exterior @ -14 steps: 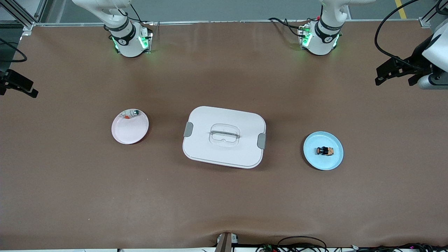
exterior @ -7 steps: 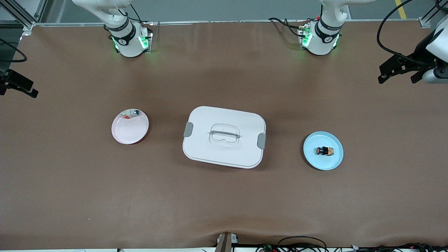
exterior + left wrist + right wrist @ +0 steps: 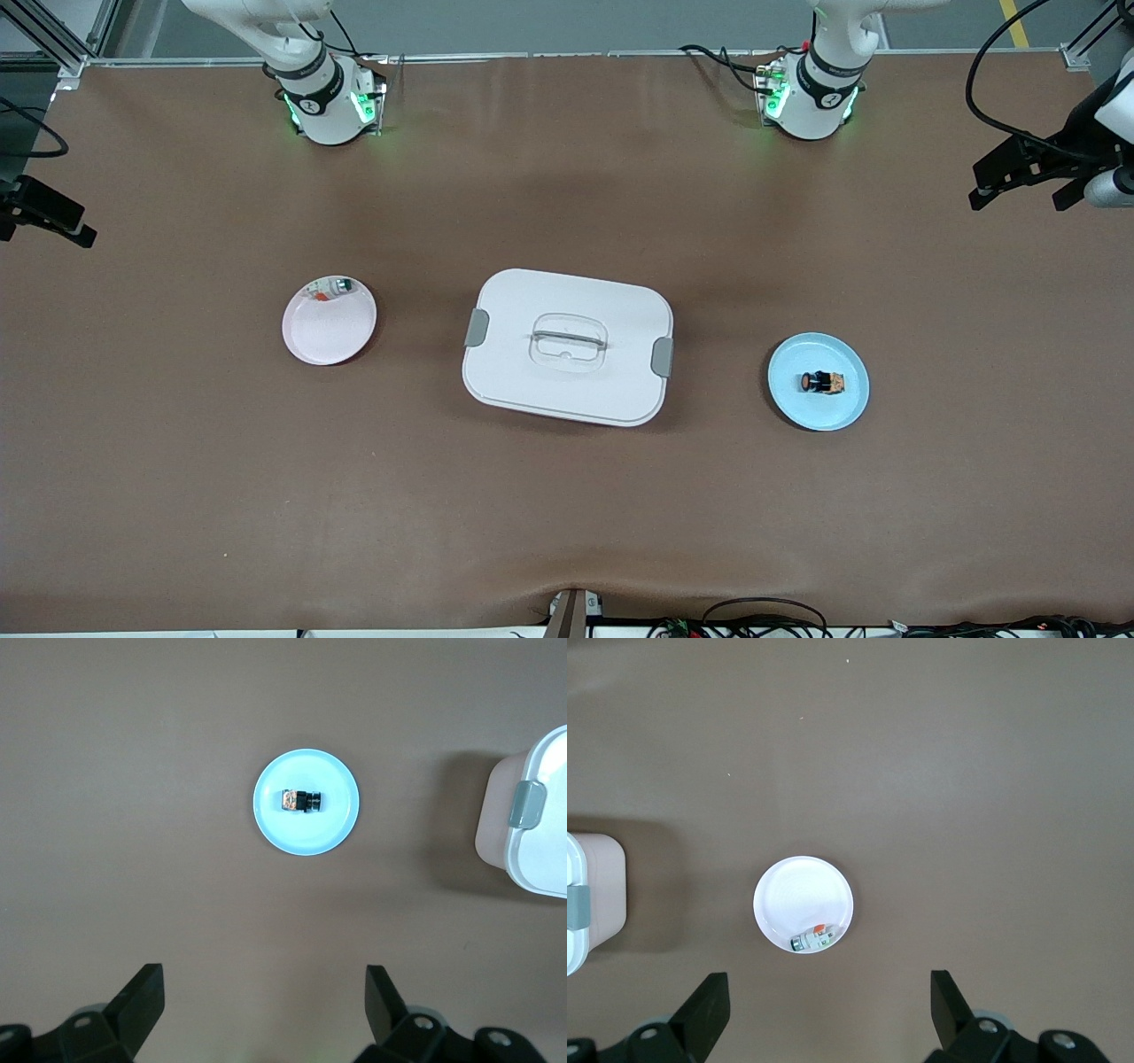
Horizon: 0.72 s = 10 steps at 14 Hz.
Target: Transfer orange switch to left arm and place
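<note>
The orange switch (image 3: pixel 822 382) lies on its side on a blue plate (image 3: pixel 815 413), toward the left arm's end of the table. The left wrist view looks down on the switch (image 3: pixel 301 801) and its plate (image 3: pixel 306 838). The white box (image 3: pixel 532 390) with grey latches sits mid-table, and its ends show in both wrist views (image 3: pixel 536 842) (image 3: pixel 602 895). My left gripper (image 3: pixel 1019 199) hangs open and empty high over the table's edge at the left arm's end, its jaws (image 3: pixel 263 973) wide apart. My right gripper (image 3: pixel 46 232) waits open (image 3: pixel 829 978) over the right arm's end.
A pink plate (image 3: pixel 328 335) toward the right arm's end carries a small green-capped whitish component (image 3: pixel 337 285) at its rim, also seen in the right wrist view (image 3: pixel 811 941). Both arm bases (image 3: pixel 328 102) (image 3: pixel 811 97) stand along the table edge farthest from the front camera.
The left gripper has drifted outward toward the left arm's end of the table. The right gripper, switch, box and plates have not moved.
</note>
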### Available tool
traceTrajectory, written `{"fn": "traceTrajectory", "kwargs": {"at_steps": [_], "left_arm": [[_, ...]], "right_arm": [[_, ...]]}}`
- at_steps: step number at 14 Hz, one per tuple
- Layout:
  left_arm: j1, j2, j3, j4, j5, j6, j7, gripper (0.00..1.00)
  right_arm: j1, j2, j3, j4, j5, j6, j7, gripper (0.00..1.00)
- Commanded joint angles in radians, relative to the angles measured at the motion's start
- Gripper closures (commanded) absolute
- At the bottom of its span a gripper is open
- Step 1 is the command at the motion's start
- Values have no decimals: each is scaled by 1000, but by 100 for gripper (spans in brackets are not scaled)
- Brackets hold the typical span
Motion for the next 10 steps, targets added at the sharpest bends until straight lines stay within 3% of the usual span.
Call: {"fn": "traceTrajectory", "kwargs": {"at_steps": [1,10], "left_arm": [[-2,-12,-5,-12,-1,6,9,0],[-6,-3,-31,11,41,-8,16,0]], "right_arm": [[-5,-26,7,-27,-9,19,5,0],[-5,-26,7,-29,-12,29,3,0]]}}
